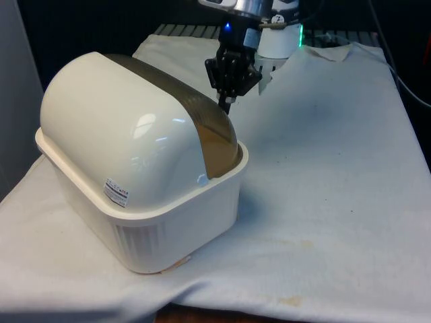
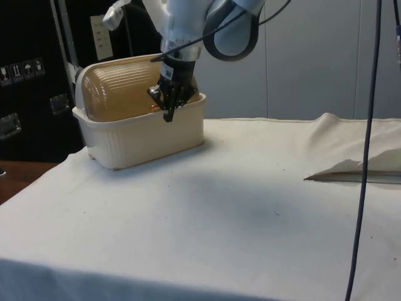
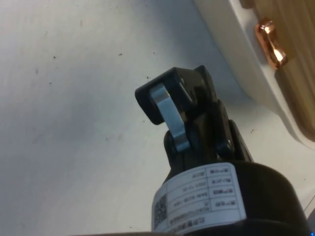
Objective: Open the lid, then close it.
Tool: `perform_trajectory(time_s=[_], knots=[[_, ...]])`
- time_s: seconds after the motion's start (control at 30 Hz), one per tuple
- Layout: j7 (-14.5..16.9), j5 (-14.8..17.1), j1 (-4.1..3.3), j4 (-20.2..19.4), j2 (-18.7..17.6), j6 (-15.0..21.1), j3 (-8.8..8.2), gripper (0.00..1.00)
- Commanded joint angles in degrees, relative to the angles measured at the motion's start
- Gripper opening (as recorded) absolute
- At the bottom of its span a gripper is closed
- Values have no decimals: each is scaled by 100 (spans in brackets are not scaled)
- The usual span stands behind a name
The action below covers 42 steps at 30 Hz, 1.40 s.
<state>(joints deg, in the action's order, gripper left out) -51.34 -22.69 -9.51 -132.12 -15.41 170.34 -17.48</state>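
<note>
Nearest in the front view, at the lower left of the frame, the bread box (image 1: 141,175) sits on the white-clothed table (image 1: 323,202). Its cream base (image 1: 175,225) is a ribbed tub with a rolled rim, and a small label is stuck on the domed white shell (image 1: 108,134) above it. Beyond the shell, towards the centre of the frame, the translucent amber lid (image 1: 215,151) curves down to meet the rim, so the box reads as closed. In the side view the box stands at the upper left, its ribbed amber lid (image 2: 122,91) facing the camera.

The box looks like thin moulded plastic: light, stiff and glossy, so likely slippery under the fingers. A light box may slide on the cloth if the lid is pushed sideways rather than along its curve. The lid should roll up under the shell with little force. The best place to take hold is probably the small copper-coloured knob (image 3: 269,43) seen in the wrist view at the lid's lower edge, close above the rim; it is a small target.

Farther back, just above the centre of the front view, the gripper (image 1: 225,104) hangs point-down just beside the lid's far edge. In the side view the gripper (image 2: 169,116) overlaps the lid's front. Its fingers (image 3: 170,115) appear pressed together with nothing between them, though the angle leaves this slightly uncertain, and they seem just clear of the knob.
</note>
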Motion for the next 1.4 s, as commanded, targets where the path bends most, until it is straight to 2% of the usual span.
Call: perform_trajectory(time_s=[0.0,0.07,0.1,0.13,0.17,0.37,0.4,0.43,0.67,0.7,0.73,0.77,0.87,1.0,1.03,1.07,1.33,1.37], knots=[[-109,-97,-34,57,-63,103,-120,0],[-109,-80,-29,69,-86,120,-138,0],[-23,0,0,17,-40,34,-46,0],[-80,-57,-6,69,-92,126,-132,0],[-52,-17,23,80,-103,126,-138,0],[-92,-6,17,172,-155,97,-218,0],[-40,6,29,138,-120,57,-178,0],[-103,-11,11,183,-160,97,-235,0],[-212,-40,0,275,-218,126,-332,0],[-223,-34,0,286,-223,132,-332,0],[-149,6,34,241,-178,57,-258,0],[-241,-34,6,298,-229,138,-338,0],[-292,-23,0,332,-252,138,-338,0],[-372,-11,6,407,-292,120,-327,0],[-315,6,34,361,-241,57,-275,0],[-395,-11,6,424,-304,120,-327,0],[-504,6,40,487,-315,57,-298,0],[-561,6,34,550,-378,126,-338,0]])
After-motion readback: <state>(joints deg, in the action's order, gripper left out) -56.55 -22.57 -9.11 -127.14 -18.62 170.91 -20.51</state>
